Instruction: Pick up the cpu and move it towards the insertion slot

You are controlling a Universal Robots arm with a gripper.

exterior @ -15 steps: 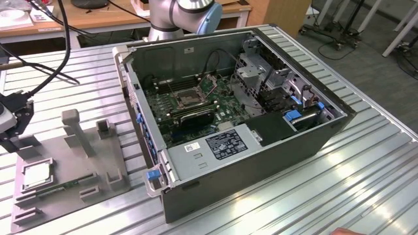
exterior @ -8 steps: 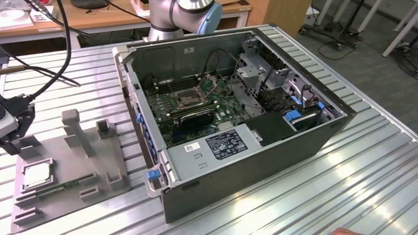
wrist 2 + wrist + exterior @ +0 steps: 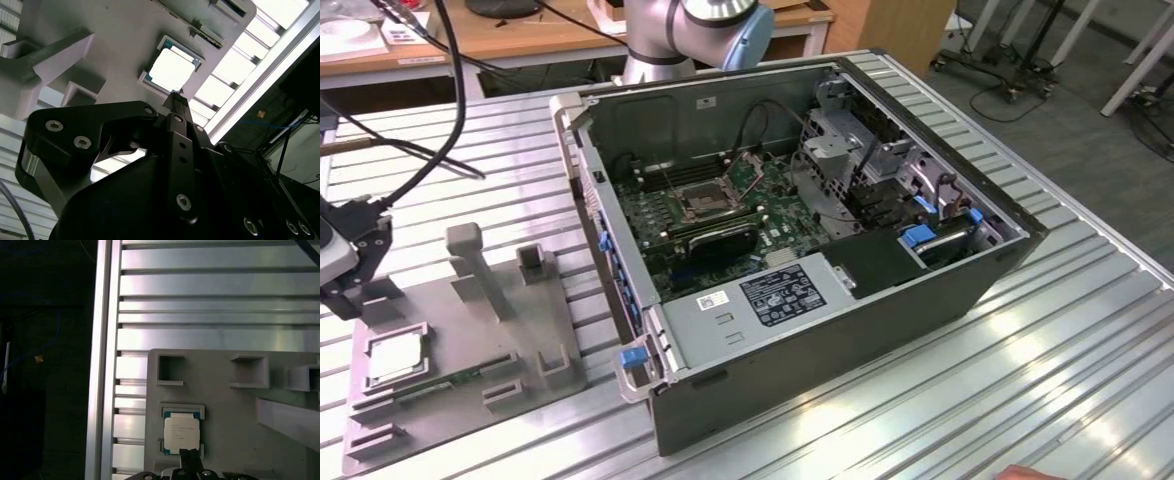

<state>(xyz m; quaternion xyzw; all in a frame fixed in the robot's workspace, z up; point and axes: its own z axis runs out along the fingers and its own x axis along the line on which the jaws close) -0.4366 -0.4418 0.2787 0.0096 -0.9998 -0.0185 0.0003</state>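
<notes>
while the jaws are shut, the cpu lies in its holder

though the gripper hangs close above the grey holder plate, its two thin black fingers lie pressed together with nothing between them; in the first wrist view their joined tip crosses the near edge of the cpu, and whether it touches the chip cannot be told; the cpu lies flat, silver top up with its thin green rim showing, in a square pocket of the plate; two empty square pockets sit just beside it on the same plate, and upright grey posts rise from the plate further along; in the exterior view a narrow green memory stick lies on the plate near the cpu; the plate rests on a table of ribbed aluminium slats, at the exterior view's left; the open computer case stands on the same table at the middle of that view, well apart from the cpu; inside it, on the green board, the insertion slot shows its silver frame and dark centre; the arm rises behind the case
</notes>
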